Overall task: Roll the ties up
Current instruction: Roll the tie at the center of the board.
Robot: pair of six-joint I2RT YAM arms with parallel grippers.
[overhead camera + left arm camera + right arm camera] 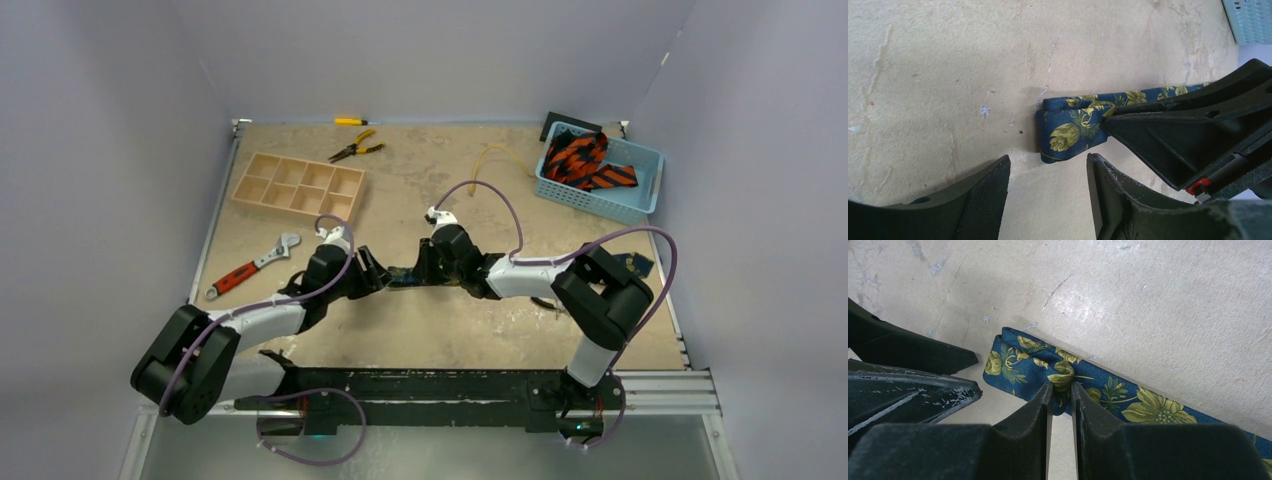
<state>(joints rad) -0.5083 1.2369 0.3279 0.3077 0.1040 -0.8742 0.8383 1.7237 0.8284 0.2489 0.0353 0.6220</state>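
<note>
Right gripper point(1062, 386): my fingers nearly together, pinching bunched fold of navy tie point(1015, 362) near its doubled-over end. Left gripper point(1048, 162): my fingers spread, just beside that end. Navy tie lies at centre of table point(450, 180). Tabletop beige, scuffed, hairline cracks, pale stains. Heap of orange-red ties point(578, 160) in blue basket point(610, 208), upper right of top view. Plain grey-lilac walls point(110, 130) close table in on three sides.

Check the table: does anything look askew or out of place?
The navy tie is folded crookedly at its end and puckers where the right gripper pinches it. The orange-striped ties lie tangled in the blue basket.
</note>
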